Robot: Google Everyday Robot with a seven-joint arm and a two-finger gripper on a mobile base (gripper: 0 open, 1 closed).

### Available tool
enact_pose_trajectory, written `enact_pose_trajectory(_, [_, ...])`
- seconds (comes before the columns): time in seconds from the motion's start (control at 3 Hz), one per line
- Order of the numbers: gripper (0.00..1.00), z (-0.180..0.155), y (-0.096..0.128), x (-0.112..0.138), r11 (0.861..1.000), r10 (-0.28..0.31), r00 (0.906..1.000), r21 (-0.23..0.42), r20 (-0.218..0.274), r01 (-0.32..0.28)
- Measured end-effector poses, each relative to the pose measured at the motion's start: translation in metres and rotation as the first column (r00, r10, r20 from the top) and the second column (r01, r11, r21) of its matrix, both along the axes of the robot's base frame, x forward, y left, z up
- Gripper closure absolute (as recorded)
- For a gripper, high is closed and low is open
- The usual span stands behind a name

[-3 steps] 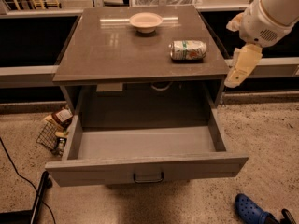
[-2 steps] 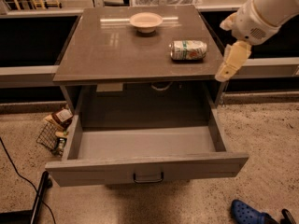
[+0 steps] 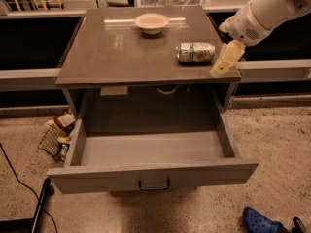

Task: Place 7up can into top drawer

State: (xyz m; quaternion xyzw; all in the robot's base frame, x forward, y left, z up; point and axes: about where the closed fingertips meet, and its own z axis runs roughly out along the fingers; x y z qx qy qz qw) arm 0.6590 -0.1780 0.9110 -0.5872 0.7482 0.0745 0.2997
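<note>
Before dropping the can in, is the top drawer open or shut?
Open: the top drawer is pulled out, interior showing. The 7up can lies on the tabletop, end effector beside it.

floor (image 3: pixel 277 144): speckled terrazzo | black cable (image 3: pixel 19 177): left | light: dim, warm

The hand (image 3: pixel 226 59) hangs just beside the can (image 3: pixel 195 52), its arm (image 3: pixel 272 8) running off the top right corner. The can's lettering is too blurred to read. The open drawer (image 3: pixel 153 174) hides part of a wire basket (image 3: pixel 52 141); the bottom edge cuts a blue shoe (image 3: pixel 257 221).
</note>
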Motion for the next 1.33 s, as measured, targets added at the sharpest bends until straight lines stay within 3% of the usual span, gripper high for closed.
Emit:
enact_pose_trajectory(0.33, [0.0,0.0,0.0,0.0,1.0,0.0,1.0,0.0,0.0,0.0])
enact_pose_trajectory(1.33, [0.0,-0.027,0.002,0.061,0.993,-0.014,0.9989,0.118,0.044,0.009])
